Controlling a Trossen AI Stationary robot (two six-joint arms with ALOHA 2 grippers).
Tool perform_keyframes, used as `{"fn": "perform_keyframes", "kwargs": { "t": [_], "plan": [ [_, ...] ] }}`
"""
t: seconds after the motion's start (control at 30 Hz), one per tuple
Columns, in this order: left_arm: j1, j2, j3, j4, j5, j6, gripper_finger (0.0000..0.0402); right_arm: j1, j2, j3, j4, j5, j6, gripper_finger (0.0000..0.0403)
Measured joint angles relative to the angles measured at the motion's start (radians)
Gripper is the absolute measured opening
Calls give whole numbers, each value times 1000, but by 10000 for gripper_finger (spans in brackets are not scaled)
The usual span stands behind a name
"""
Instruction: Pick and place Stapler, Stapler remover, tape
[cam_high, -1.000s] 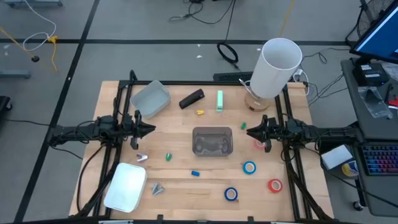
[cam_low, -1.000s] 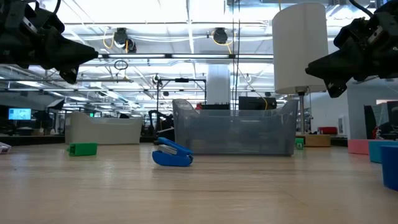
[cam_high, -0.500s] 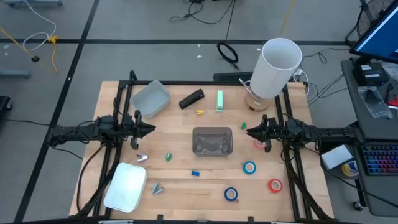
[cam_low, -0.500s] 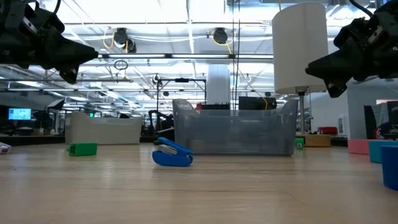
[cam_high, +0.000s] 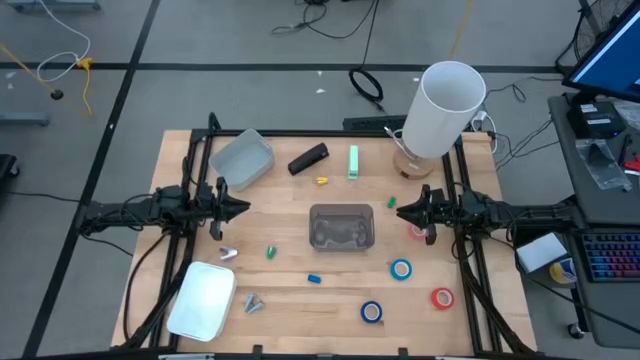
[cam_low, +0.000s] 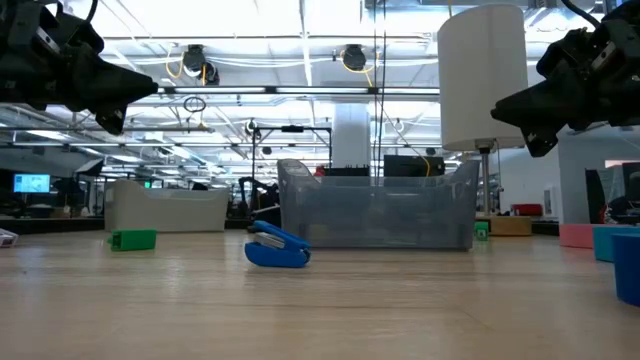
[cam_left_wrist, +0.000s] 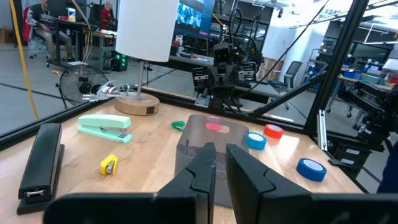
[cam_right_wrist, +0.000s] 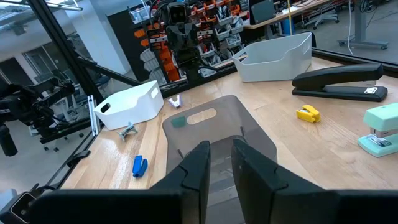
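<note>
The left gripper (cam_high: 243, 208) hung above the table's (cam_high: 300, 300) left side, its two fingers nearly together and holding nothing. The right gripper (cam_high: 393, 211) hung above the right side in the same way, fingers almost closed and empty. The two grippers pointed at each other, and the clear plastic bin (cam_high: 342, 227) stood on the table between them, a little nearer to the front edge than either tip.

The pinkish red tape roll (cam_high: 416, 231) lay just beside the right gripper, partly under its arm. A blue tape roll (cam_high: 401, 268) lay near it, toward the front edge. The second blue roll (cam_high: 372, 312) and the red roll (cam_high: 442, 297) lay further forward, well apart from both grippers.

The black stapler (cam_high: 308, 158) and the mint green stapler (cam_high: 353, 162) lay behind the bin, on the far side from both grippers, with a small yellow object (cam_high: 322, 181) between them. A small blue stapler lay in front of the bin.

Behind the left gripper stood a grey tray (cam_high: 242, 160), and in front of it a white tray (cam_high: 203, 299). A lamp with a white shade (cam_high: 447, 108) stood behind the right gripper.
</note>
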Motion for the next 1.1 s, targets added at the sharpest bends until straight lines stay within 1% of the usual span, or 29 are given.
{"fn": "perform_keyframes", "kwargs": {
  "t": [0.27, 0.33, 0.43, 0.5, 0.57, 0.67, 0.83, 0.93, 1.1],
  "plan": [
    [0, 0, 0, 0, 0, 0, 37, 0, 0, 0, 11, 12, 0, 59],
    [0, 0, 0, 0, 0, 0, 37, 0, 0, 0, 42, 60, 0, 59],
    [0, 0, 0, 0, 0, 0, 37, 0, 0, 0, 148, 163, 5, 59],
    [0, 0, 0, 0, 0, 0, 37, 0, 0, 0, 223, 228, 58, 59],
    [0, 0, 0, 0, 0, 0, 37, -1, 0, 0, 300, 269, 121, 59],
    [0, 0, 0, 4, -12, 0, 37, -1, 0, 0, 379, 266, 175, 59],
    [-1, 0, 0, 48, -69, -3, 37, 1, 0, 0, 395, 262, 185, 59],
    [-1, 0, 0, 112, -72, -50, 37, 1, 1, 0, 396, 258, 185, 59],
    [0, 0, 0, 264, -87, -139, 37, 1, 1, 0, 381, 211, 179, 59]
  ]
}}
